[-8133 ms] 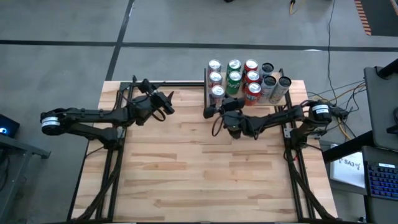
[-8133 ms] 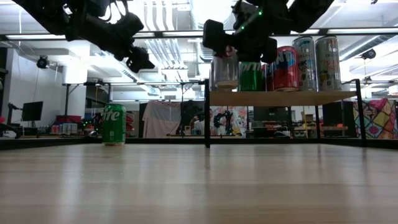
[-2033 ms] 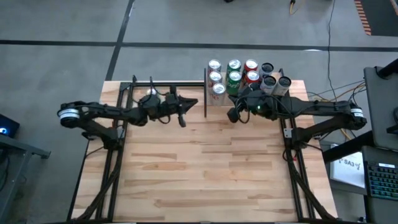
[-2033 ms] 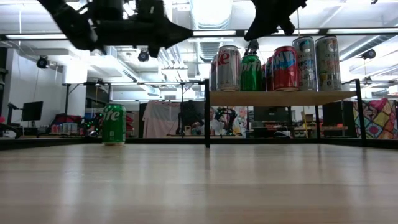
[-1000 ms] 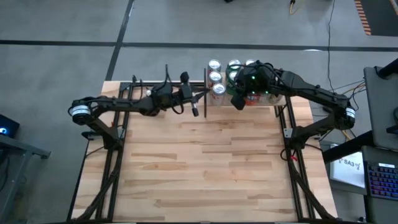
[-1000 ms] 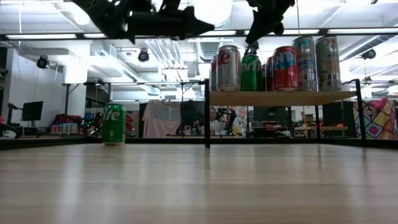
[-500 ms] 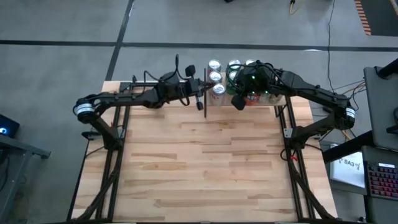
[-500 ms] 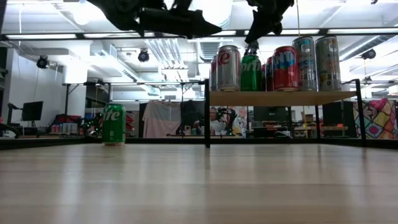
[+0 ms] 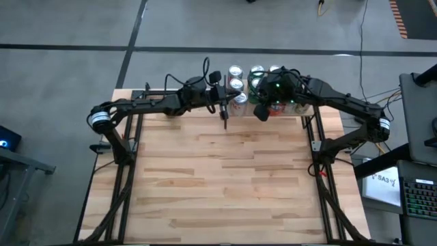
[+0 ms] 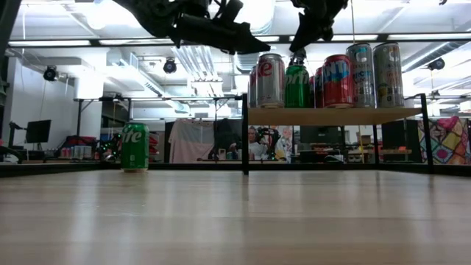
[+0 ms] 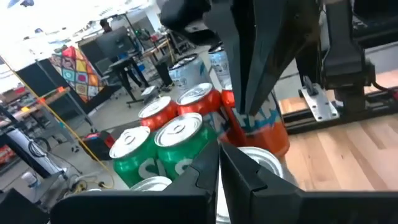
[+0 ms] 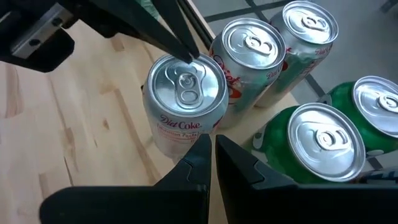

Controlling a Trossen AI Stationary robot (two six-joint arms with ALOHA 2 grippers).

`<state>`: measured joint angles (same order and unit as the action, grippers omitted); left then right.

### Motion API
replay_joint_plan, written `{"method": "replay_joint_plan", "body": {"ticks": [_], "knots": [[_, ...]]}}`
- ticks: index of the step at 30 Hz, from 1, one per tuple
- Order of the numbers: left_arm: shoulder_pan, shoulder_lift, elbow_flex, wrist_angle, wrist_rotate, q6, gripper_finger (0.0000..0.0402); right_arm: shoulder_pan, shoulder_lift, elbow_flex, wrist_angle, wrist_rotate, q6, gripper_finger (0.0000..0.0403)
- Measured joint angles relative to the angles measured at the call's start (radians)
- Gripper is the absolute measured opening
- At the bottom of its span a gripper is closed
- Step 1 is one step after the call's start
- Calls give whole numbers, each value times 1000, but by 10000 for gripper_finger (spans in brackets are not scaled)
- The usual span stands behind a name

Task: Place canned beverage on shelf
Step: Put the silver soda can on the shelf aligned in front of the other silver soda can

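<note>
left gripper (image 9: 224, 121) moved rightward, now over the Diet Coke can (image 12: 183, 102)

Both arms are built of dark, nearly black segments joined by chunky round joints. In the high view the left arm (image 9: 147, 104) has a silver-white ring with a dark centre at its elbow joint, toward the left of the frame, and the right arm (image 9: 341, 106) carries a matching pale ring at the right. Thin black cables loop loosely above the left arm's wrist near the top centre. A small green light glows on the right arm's wrist housing. Each gripper ends in two flat, matte black fingers (image 12: 186, 171) with angular, wedge-shaped tips; the left gripper's fingers (image 11: 239, 168) look the same
</note>
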<state>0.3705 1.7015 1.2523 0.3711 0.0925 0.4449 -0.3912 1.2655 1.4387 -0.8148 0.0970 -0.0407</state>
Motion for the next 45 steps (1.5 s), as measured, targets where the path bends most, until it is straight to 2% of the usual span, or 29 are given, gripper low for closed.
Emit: {"method": "replay_joint_plan", "body": {"ticks": [8,16,24,41,45], "knots": [[3,-1,-11,-22,-4,-6,0,0,0,-55,75,-45,-4,12],[3,-1,-9,-32,-4,-16,0,0,0,-103,165,-45,-4,12],[3,-2,-6,-44,-4,-65,0,0,0,-109,177,-44,-5,12],[-17,-26,-4,-93,-5,-88,0,0,0,-121,225,9,-35,12],[-17,-34,-4,-98,-54,-88,0,0,-9,-120,220,16,-36,12]]}}
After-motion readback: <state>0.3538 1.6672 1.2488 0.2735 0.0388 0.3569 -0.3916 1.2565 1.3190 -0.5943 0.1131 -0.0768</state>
